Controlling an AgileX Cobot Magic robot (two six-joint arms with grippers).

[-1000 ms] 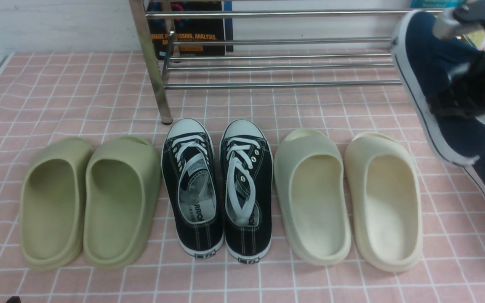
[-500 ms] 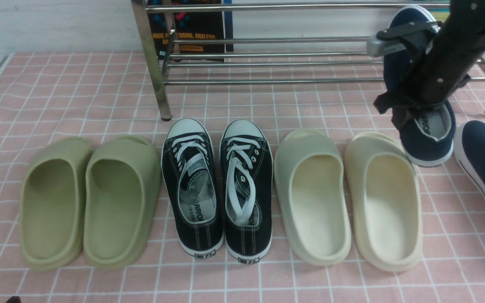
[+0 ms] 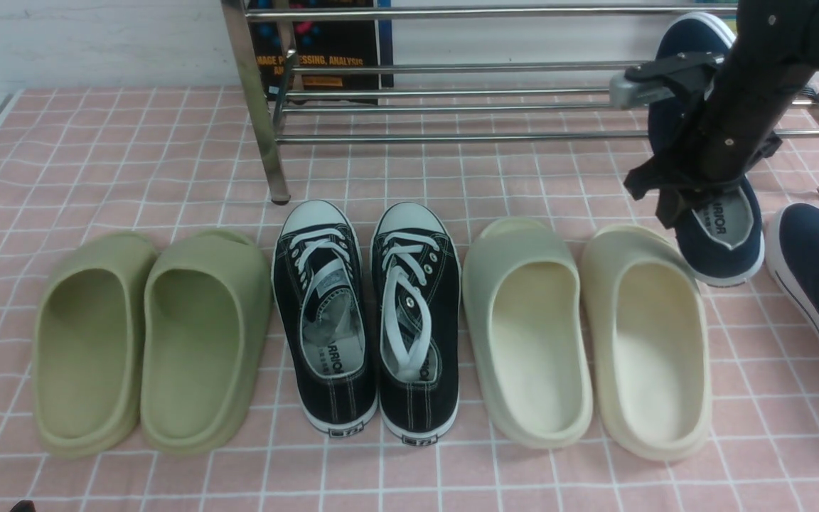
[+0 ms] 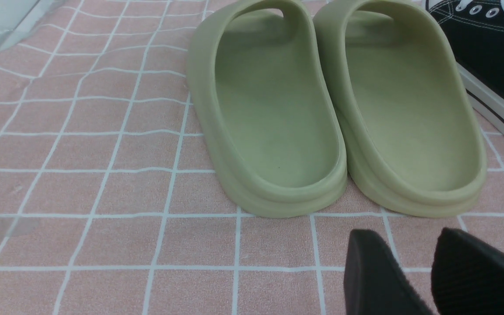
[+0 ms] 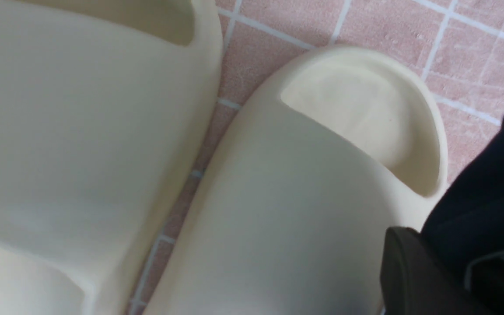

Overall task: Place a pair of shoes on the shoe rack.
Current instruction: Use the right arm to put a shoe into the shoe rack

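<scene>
My right gripper (image 3: 690, 195), clamped on a shoe (image 3: 731, 250), has just nosed it up to the rack (image 3: 452, 68); left gripper (image 4: 422, 262) ajar, empty.

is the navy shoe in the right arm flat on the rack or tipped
Tipped: the navy shoe hangs toe-up at the shoe rack, heel out front, gripped by the right end effector.

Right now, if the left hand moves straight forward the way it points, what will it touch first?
Most likely the heel of the green slide beside the black sneaker: it lies directly ahead of the left hand, though the hand's height is unclear.
</scene>
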